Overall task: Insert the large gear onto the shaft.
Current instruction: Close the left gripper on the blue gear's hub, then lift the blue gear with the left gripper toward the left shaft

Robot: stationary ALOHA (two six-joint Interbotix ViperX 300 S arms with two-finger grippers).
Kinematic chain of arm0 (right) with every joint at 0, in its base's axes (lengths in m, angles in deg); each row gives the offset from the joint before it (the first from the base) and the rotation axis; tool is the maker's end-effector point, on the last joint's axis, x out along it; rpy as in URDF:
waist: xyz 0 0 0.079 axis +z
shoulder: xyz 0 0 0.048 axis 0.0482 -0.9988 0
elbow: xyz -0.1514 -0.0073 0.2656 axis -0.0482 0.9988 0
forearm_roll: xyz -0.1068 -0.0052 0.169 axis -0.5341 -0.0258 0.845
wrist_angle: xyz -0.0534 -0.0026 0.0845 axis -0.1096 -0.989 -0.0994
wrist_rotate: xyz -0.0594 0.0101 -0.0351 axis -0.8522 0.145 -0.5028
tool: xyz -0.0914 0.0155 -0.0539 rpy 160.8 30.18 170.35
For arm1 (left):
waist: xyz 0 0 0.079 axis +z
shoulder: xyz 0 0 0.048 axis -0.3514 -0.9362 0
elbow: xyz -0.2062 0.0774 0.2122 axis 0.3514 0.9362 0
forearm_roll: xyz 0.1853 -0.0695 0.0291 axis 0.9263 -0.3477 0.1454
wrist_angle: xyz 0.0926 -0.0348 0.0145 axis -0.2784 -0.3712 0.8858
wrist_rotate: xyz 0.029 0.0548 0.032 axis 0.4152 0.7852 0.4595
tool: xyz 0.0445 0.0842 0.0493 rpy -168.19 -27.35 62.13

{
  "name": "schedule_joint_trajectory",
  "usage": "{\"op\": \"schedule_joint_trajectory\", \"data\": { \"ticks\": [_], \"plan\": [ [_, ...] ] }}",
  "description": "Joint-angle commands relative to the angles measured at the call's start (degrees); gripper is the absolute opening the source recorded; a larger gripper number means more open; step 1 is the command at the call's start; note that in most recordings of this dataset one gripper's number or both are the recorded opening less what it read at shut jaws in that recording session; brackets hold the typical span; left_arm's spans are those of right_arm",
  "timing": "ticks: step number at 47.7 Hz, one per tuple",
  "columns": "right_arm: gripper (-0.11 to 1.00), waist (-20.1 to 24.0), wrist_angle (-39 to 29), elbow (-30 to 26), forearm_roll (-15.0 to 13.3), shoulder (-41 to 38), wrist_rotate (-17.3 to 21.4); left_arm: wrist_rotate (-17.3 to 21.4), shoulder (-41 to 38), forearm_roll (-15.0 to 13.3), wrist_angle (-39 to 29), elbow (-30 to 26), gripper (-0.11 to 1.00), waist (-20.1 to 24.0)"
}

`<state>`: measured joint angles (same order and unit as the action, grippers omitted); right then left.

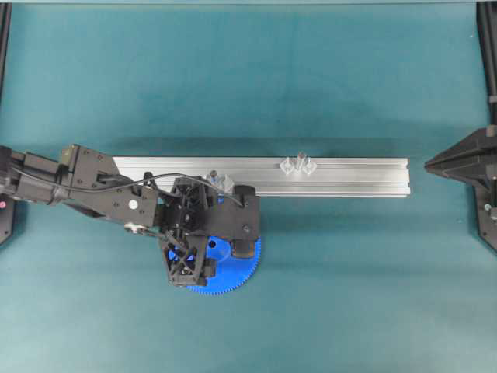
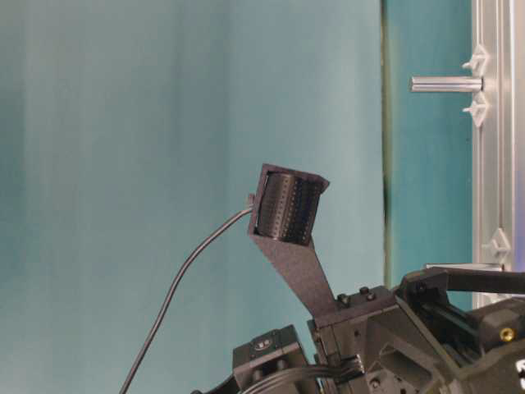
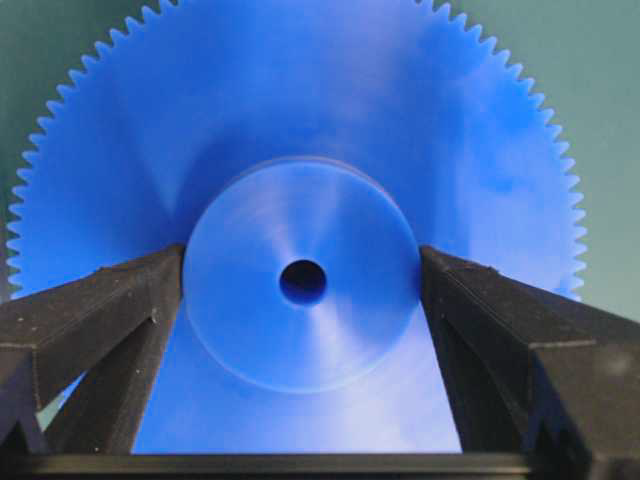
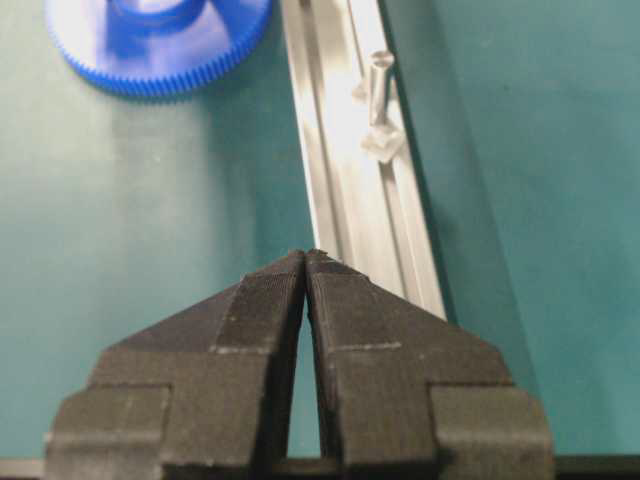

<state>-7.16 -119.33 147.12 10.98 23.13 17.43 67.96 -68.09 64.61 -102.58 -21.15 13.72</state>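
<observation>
The large gear (image 3: 300, 120) is a bright-blue toothed disc lying flat on the teal table; part of it shows under the arm in the overhead view (image 1: 237, 272) and at the top left of the right wrist view (image 4: 160, 50). My left gripper (image 3: 302, 260) points down over it, its two fingers (image 3: 150, 290) pressed against opposite sides of the raised hub (image 3: 300, 330). The shaft (image 1: 298, 163) stands upright on its clear mount on the rail; it also shows in the right wrist view (image 4: 378, 85). My right gripper (image 4: 305, 256) is shut and empty at the far right (image 1: 435, 165).
A long aluminium rail (image 1: 349, 177) lies across the middle of the table. A second pin on a like mount (image 1: 216, 179) stands on the rail right beside the left arm's wrist. Dark frame posts stand at the table's left and right edges.
</observation>
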Motion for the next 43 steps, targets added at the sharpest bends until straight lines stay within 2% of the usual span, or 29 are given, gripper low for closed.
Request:
{"op": "schedule_joint_trajectory", "data": {
  "ticks": [1,15,23,43],
  "plan": [
    [0.14,-0.09,0.35,-0.97,0.09,-0.35,0.62,-0.18,-0.09,0.09,0.18,-0.18,0.92,0.26],
    [0.14,0.09,0.53,-0.88,0.18,-0.44,0.70,-0.26,-0.18,0.09,0.09,0.35,0.90,0.26],
    [0.14,0.26,0.53,-0.79,0.18,-0.35,0.70,-0.18,-0.18,0.09,0.09,0.44,0.78,0.26],
    [0.14,0.26,0.62,-0.79,0.18,-0.35,0.70,0.70,0.79,0.09,1.32,0.18,0.78,0.26]
  ]
}}
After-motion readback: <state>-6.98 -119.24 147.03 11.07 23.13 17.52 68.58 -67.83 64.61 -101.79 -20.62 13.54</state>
